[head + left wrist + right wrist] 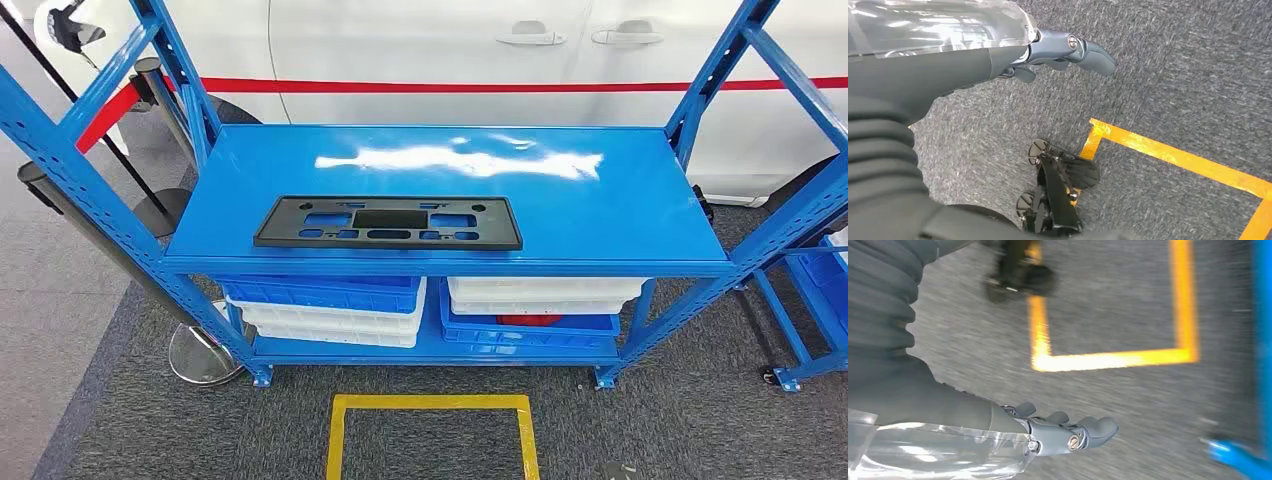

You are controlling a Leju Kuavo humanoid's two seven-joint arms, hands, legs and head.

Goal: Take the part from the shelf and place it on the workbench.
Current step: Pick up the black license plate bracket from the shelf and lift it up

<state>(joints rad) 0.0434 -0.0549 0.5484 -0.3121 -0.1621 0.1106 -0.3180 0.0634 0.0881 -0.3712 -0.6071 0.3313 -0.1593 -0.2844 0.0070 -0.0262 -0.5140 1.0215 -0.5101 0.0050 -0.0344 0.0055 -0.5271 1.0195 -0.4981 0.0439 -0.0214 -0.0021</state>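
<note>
One black part (388, 222), a flat rectangular frame with several cut-outs, lies on the top board of the blue shelf (600, 215). It sits lengthwise along the front edge, nearer the front-left corner than the right, and nothing touches it.

On the lower board of the shelf there are six stacked bins in two piles: at the left, one blue bin (322, 292) on top of two white bins (330, 325); at the right, two white bins (545, 293) on top of one blue bin (528, 330), with something red showing inside the lower one (too little of it shows to say what it is).

Behind the shelf stands a white car (420, 50) with a red barrier belt stretched in front of it and two door handles in view. At the left stand two dark barrier posts, the nearer one (110, 250) on a round metal base. On the grey carpet in front of the shelf, one square outlined in yellow tape (432, 403) is marked.

The left hand (1063, 52) hangs over the carpet near a corner of the tape; its fingers are apart and hold nothing. The right hand (1068, 432) also hangs over the carpet, by another corner of the tape and near a blue shelf foot, its fingers likewise loose and empty (this view is blurred).
</note>
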